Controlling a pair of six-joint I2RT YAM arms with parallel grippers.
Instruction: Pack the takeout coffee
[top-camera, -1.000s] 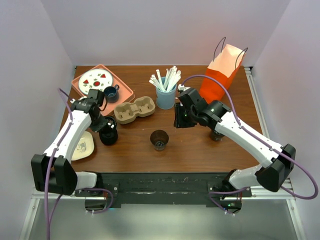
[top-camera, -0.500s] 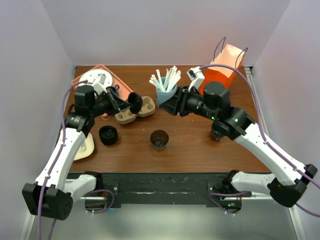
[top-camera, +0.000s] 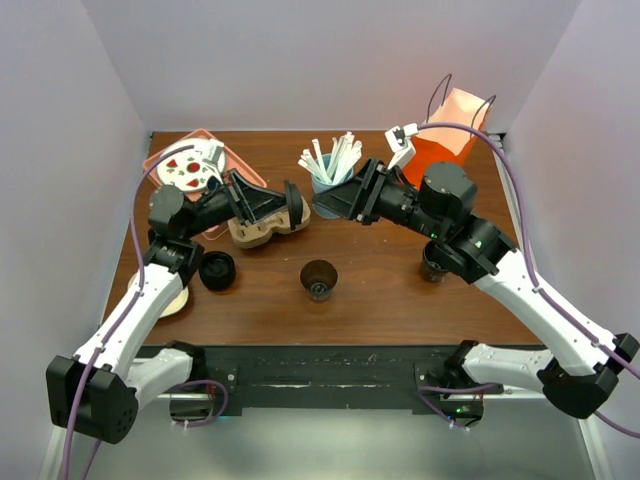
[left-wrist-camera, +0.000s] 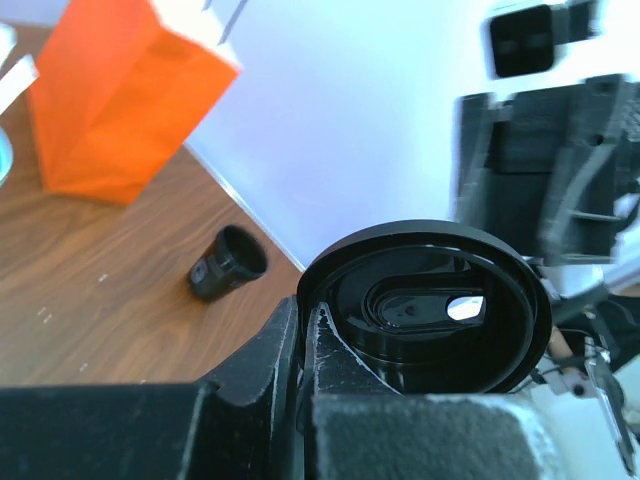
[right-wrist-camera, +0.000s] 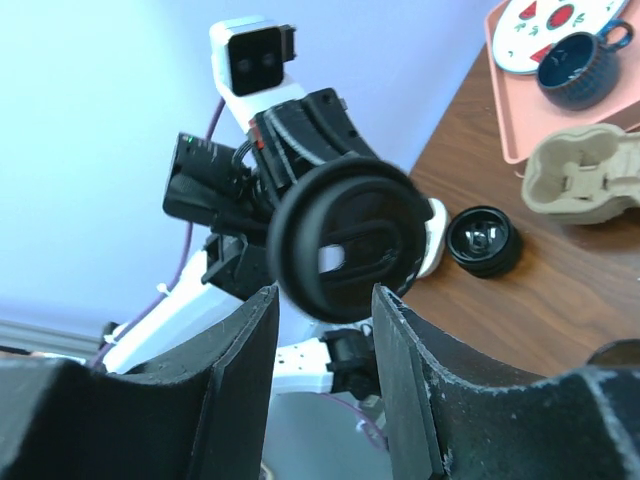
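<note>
- The left gripper (left-wrist-camera: 305, 335) is clamped on the rim of a black lid (left-wrist-camera: 430, 305), holding it on edge in the air.
- The right gripper (right-wrist-camera: 325, 300) faces the lid with its jaws apart, gripping nothing. Its wrist view frames one face of the lid between the fingers (right-wrist-camera: 240, 380). The left wrist view shows the other face.
- The overhead view shows the two grippers almost meeting beside the cardboard carrier (top-camera: 262, 225), with a cup (top-camera: 319, 278) standing mid-table (top-camera: 400, 300).
- The left wrist view shows a second cup (left-wrist-camera: 228, 262) near the orange bag (left-wrist-camera: 120, 100). Overhead, the right arm half hides it.
</note>
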